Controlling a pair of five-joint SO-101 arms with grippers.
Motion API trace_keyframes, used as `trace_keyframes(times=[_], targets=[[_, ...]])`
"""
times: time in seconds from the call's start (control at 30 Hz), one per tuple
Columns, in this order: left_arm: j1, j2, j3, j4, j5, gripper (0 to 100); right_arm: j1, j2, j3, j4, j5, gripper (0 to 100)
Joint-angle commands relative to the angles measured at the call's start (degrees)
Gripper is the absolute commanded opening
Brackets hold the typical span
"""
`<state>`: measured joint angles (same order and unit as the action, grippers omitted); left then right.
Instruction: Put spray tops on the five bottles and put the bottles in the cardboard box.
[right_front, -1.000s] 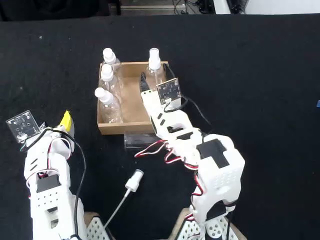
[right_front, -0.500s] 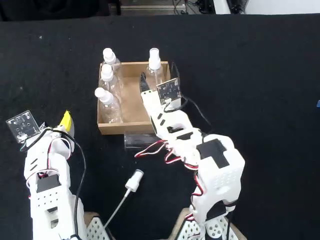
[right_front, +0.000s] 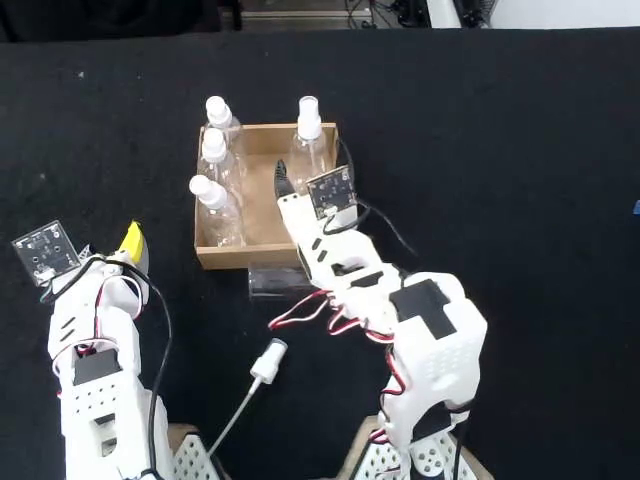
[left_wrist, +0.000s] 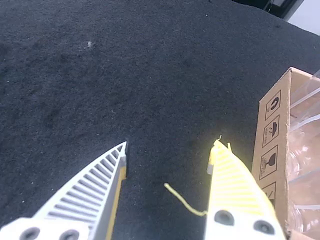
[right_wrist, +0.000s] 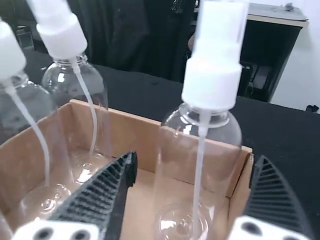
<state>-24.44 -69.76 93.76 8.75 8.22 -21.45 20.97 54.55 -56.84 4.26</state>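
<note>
Left wrist view: handling symbols (left_wrist: 270, 131) on cardboard box (left_wrist: 282, 150); left and right jaws gape.

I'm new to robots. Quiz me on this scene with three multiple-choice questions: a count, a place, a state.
1. How many bottles stand in the cardboard box? A two B four C five
2. Where does the loose spray top lie? A in the box B on the table, outside the box C on a bottle
3. The right gripper is A open B shut on a spray top C shut, empty
Answers: B, three along one wall, one opposite; B, it lies on the black table; A, its fingers stand apart.
</note>
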Motion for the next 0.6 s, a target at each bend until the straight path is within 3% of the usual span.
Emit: trace_keyframes(times=[0.0, 0.57], targets=[[0.57, -0.44, -0.75, -1.32, -0.62, 25, -0.18, -5.85, 0.13, -2.2, 0.09, 32.5], [0.57, -0.44, -0.75, -1.32, -0.62, 25, -0.18, -18.59, 9.8, 0.62, -0.35, 32.5]])
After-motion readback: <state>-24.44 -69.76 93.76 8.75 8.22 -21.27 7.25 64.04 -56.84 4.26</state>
